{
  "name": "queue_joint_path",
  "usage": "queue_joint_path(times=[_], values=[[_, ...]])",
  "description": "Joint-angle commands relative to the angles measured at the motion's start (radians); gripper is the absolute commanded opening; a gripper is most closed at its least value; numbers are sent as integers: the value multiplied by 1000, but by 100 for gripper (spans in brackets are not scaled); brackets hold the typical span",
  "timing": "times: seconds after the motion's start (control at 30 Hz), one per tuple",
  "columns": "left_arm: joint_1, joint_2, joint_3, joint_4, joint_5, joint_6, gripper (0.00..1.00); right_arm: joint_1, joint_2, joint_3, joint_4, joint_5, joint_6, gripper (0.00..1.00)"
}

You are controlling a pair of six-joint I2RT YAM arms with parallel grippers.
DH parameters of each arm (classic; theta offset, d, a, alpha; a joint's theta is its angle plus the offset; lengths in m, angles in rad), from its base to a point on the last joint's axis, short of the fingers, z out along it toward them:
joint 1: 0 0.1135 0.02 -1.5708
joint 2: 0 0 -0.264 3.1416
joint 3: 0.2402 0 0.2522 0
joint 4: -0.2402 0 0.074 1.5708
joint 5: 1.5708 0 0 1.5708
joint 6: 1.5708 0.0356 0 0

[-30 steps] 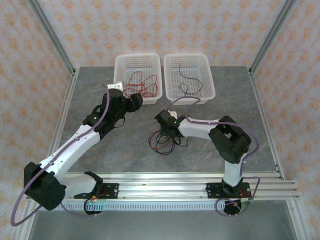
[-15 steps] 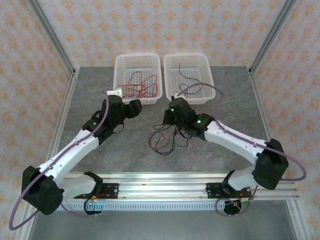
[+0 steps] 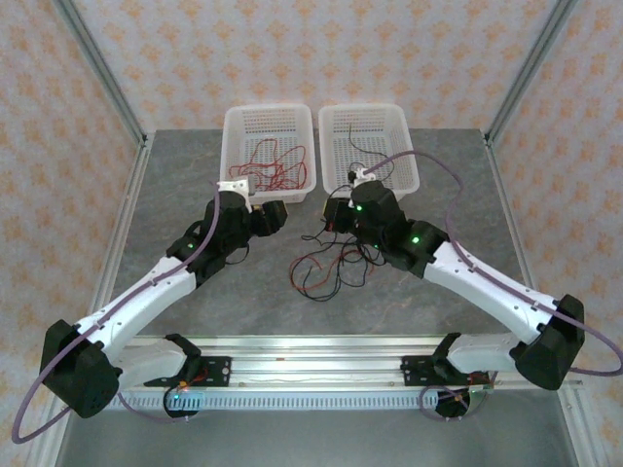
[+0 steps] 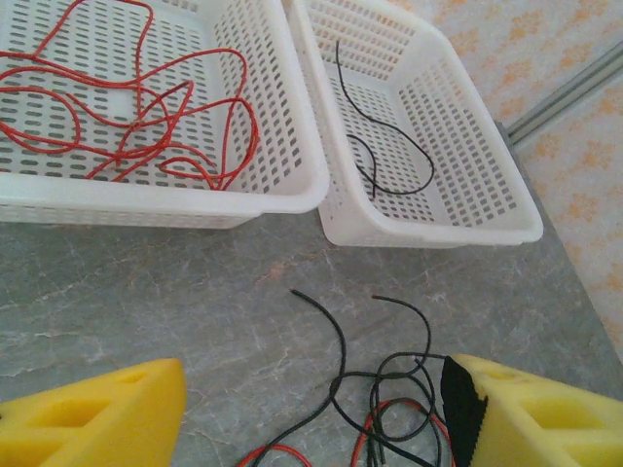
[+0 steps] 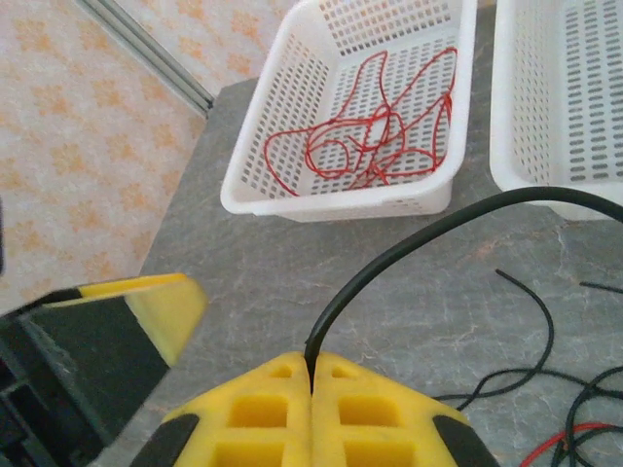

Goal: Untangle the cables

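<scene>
Status: partly done. Red cables [image 4: 146, 126] lie loose in the left basket [image 4: 292, 190], and one black cable [image 4: 375, 185] lies in the right basket [image 4: 467, 232]. A tangle [image 3: 321, 268] of red and black cables sits on the surface [image 4: 146, 292] in front of the baskets, between the two arms. In my judgement, that tangle is the work left. The right hand [image 5: 311, 375] has its fingers pressed together, pinching a black strand [image 5: 409, 243] that arches off toward the tangle. The left hand [image 4: 311, 409] hovers just by the tangle with fingers spread, holding nothing. The cables appear to be sorted by colour.
</scene>
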Motion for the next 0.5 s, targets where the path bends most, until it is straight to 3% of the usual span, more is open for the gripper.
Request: queue_joint_path(times=[0.0, 0.47], values=[[-20, -12, -19, 44, 12, 7, 70, 6, -30, 67, -8, 33, -28, 0], [-60, -3, -59, 79, 3, -3, 70, 5, 12, 373, -62, 82, -143, 0]])
